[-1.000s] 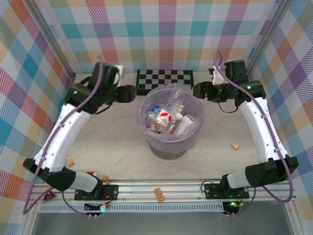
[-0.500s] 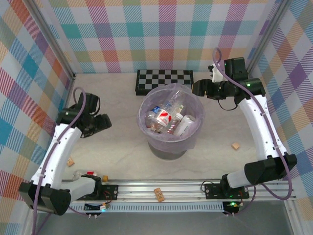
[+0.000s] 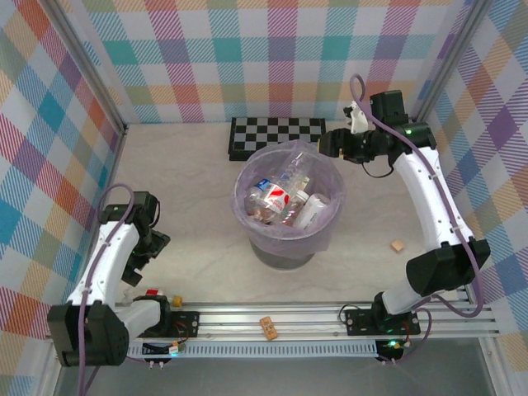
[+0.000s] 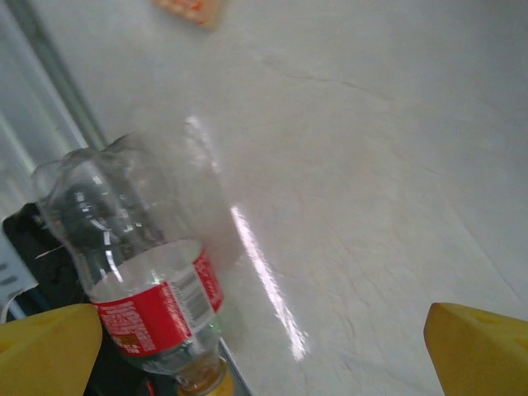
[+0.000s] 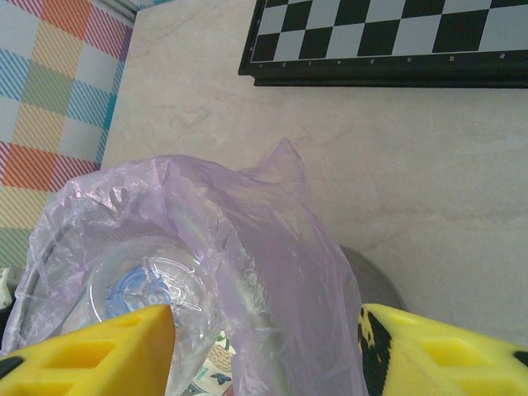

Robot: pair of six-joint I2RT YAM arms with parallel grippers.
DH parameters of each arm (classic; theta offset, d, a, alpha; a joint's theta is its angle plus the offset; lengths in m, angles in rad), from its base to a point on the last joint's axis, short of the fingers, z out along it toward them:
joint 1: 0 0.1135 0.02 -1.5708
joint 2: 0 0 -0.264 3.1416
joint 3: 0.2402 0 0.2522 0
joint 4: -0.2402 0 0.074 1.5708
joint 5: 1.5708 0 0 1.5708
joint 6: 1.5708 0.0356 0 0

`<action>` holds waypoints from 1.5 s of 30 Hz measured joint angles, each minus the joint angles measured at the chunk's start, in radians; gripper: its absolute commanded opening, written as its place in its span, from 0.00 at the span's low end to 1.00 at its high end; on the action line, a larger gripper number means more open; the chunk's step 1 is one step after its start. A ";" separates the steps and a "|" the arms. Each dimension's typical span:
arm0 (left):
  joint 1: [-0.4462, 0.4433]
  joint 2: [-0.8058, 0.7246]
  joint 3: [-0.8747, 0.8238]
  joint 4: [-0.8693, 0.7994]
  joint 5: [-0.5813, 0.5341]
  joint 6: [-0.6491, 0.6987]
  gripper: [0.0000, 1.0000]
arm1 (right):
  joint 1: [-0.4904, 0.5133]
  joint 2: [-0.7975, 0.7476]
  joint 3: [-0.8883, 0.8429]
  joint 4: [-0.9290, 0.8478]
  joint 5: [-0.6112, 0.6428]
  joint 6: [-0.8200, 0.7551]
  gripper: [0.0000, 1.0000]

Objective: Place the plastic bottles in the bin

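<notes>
**A:** Why so low at the near-left corner of the surface with the left claw?

**B:** Guessing a pickup. Fingers spread wide, gripping nothing; clear red-label bottle between them, right by the left finger, well off the right.

**A:** And the right claw?

**B:** Hanging over the far-right rim of the bin, half apart around a fold of the lavender bag. Can't tell if pinching it. Maybe holding the mouth open. Plenty of bottles inside already.
</notes>
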 measured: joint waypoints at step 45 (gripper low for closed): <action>0.043 0.369 -0.155 0.187 -0.033 -0.291 1.00 | -0.009 0.065 0.075 -0.053 0.070 -0.050 0.60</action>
